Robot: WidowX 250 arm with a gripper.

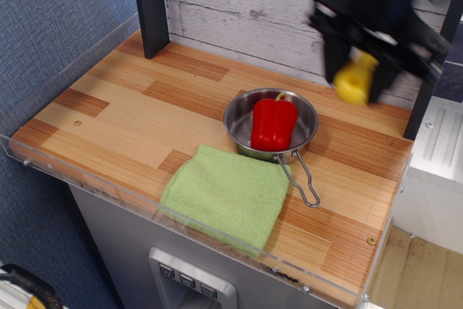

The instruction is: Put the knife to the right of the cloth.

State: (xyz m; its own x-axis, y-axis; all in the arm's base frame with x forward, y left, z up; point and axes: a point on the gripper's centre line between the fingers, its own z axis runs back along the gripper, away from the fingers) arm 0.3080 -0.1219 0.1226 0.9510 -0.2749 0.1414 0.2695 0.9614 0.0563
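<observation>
Observation.image view shows the gripper (358,70), motion-blurred, up in the air at the far right of the wooden counter (130,117), in front of the whitewashed plank wall (260,5). Its jaws are clenched on the knife (355,82); only the yellow handle shows, long axis roughly vertical with the rounded end down, the blade hidden. The knife hangs above the counter, beyond and right of the steel pan (239,117), which holds a red pepper (274,124). The cloth (224,195) lies flat at the front edge, touching the pan's near rim, well apart from the knife
</observation>
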